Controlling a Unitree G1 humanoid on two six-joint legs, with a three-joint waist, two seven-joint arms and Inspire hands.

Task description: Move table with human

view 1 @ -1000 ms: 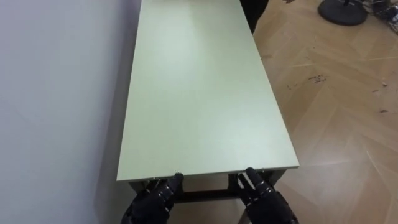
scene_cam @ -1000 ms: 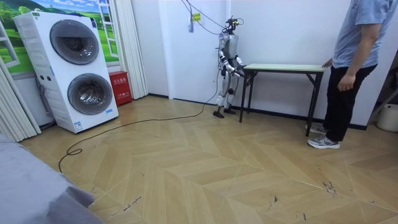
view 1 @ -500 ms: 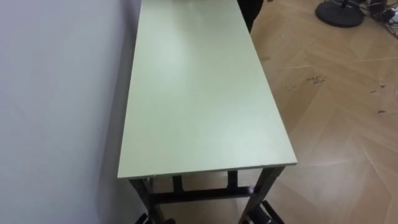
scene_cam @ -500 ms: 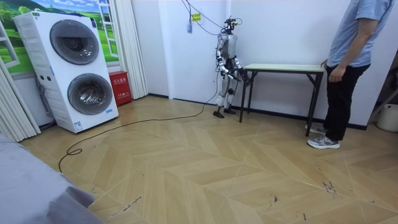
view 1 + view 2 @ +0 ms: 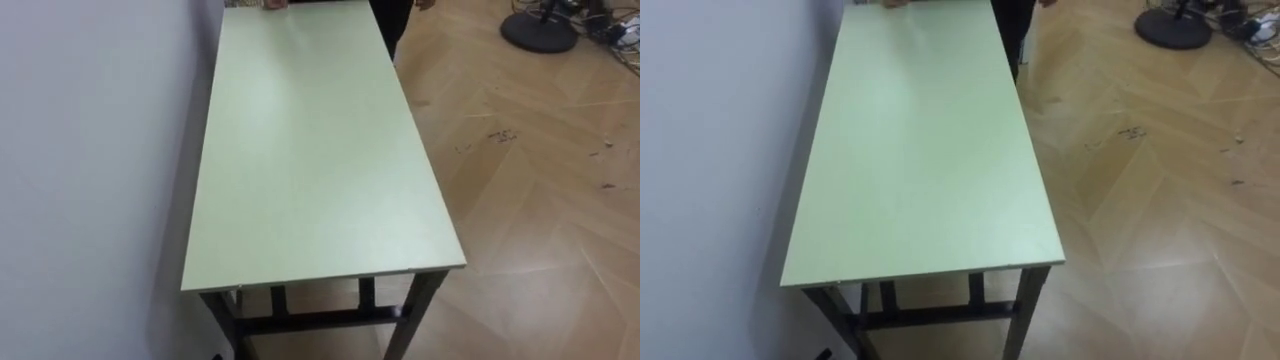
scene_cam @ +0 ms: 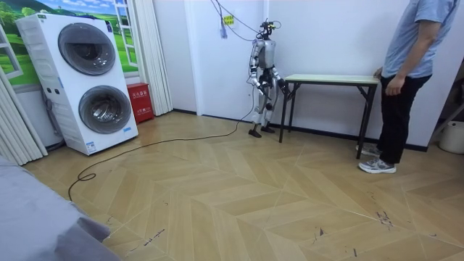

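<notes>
Pale green top of the table (image 5: 315, 150), plain and bare, matt with a faint sheen toward the far end; black metal frame (image 5: 320, 318) under the near edge. Standing flat on the floor (image 5: 540, 200), long side just beside the white wall (image 5: 90, 150), near end right below the head camera, far end at the person (image 6: 406, 72). Person's hand (image 5: 274, 4) resting on the far edge. Hands (image 6: 278, 85) low by the near end in the room view, too small to read: apart, together or clamped on the frame, cannot tell.

Risks, judged from here:
- Lifting out of step with the person, tipping the top and twisting the frame.
- Grabbing the smooth thin edge instead of the frame and slipping off.
- Swinging the long side into the wall and scraping it, with hardly any gap there.
- Catching a leg on the stand base (image 5: 538, 28) across the floor.

Likely light but long, so prone to yawing under any uneven pull.
</notes>
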